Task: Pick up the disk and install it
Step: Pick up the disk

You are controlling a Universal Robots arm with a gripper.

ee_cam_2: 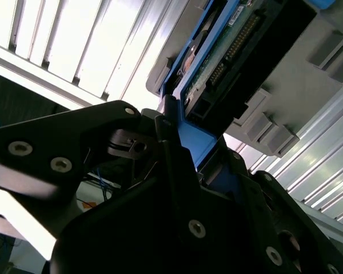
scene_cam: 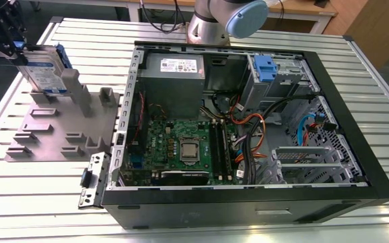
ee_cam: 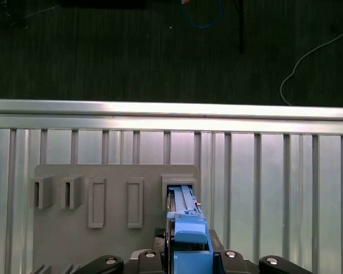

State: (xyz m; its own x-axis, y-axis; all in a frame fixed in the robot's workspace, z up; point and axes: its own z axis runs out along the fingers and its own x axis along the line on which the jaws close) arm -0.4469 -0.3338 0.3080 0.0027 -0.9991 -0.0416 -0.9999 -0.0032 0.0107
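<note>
Pincer (scene_cam: 12, 49) pinches the upright disk (scene_cam: 38, 62); print on its white-blue label (scene_cam: 48, 77) is illegible.

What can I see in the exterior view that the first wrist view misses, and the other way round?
The exterior view adds the open computer case with its motherboard, and the arm's base. The first wrist view adds a blue cable and a white cable on dark floor. Both: the disk standing in the grey holder on the slatted table.
</note>
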